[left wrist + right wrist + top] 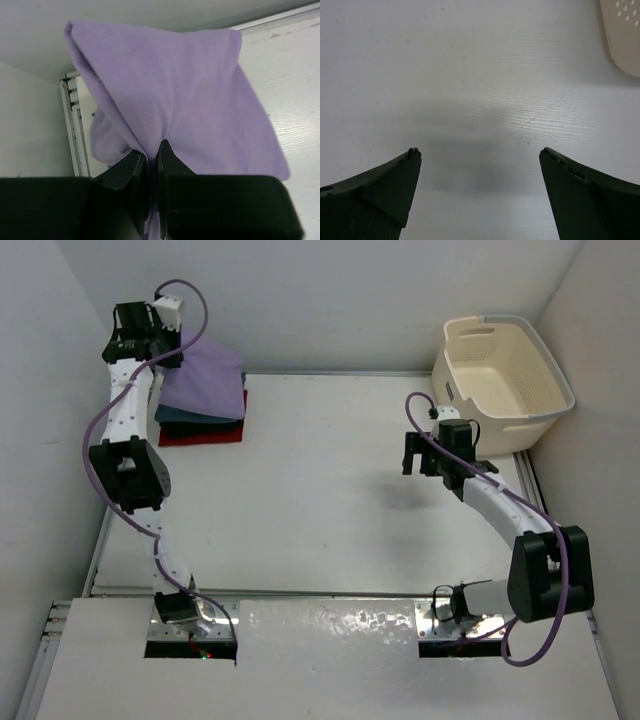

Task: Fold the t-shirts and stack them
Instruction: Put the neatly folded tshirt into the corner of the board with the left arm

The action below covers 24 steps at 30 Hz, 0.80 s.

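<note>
Nearest, the right pincer [417,454] hangs spread above the bench [320,500] at three o'clock. Farther back, at ten o'clock, the left pincer [152,155] pinches the lavender t-shirt [208,378], draped over a stack with the red t-shirt [200,437] lowest.

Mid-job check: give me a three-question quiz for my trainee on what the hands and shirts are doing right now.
1. True or false: the left hand is shut on the lavender shirt.
2. Fill in: the bottom shirt of the stack is ___.
3. The right hand is: A) open above the table; B) shut on a shirt; C) inside the basket.
Key: 1 true; 2 red shirt; 3 A.
</note>
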Each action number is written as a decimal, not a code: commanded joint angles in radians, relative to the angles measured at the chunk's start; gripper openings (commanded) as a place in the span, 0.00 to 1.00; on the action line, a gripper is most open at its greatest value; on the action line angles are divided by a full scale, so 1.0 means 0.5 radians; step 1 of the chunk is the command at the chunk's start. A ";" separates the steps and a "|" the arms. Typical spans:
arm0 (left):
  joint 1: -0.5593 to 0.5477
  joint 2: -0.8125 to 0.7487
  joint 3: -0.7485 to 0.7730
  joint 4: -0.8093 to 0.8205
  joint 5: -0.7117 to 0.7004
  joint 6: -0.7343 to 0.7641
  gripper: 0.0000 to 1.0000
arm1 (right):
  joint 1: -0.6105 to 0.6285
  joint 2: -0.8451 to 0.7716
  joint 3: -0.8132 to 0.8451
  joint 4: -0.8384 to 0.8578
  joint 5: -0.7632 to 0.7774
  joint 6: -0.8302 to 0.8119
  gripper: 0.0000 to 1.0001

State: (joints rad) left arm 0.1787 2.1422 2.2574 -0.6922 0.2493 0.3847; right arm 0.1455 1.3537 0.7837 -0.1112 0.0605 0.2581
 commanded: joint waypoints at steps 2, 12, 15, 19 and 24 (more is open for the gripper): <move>0.069 0.051 0.026 0.221 0.139 0.059 0.00 | -0.006 -0.001 0.071 0.020 0.014 0.015 0.99; 0.094 0.238 0.026 0.415 -0.041 -0.036 0.00 | -0.006 0.014 0.074 -0.002 -0.007 0.018 0.99; 0.097 0.275 0.056 0.406 -0.072 -0.064 0.01 | -0.006 0.017 0.074 -0.011 -0.011 0.021 0.99; 0.100 0.293 0.099 0.342 -0.231 -0.101 0.52 | -0.003 0.017 0.089 -0.035 -0.004 0.012 0.99; 0.100 0.195 0.069 0.289 -0.302 -0.107 1.00 | -0.006 -0.007 0.117 -0.063 -0.004 0.009 0.99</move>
State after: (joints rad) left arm 0.2226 2.2944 2.2581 -0.5716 0.1303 0.3386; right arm 0.1455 1.3594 0.7914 -0.1459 0.0593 0.2611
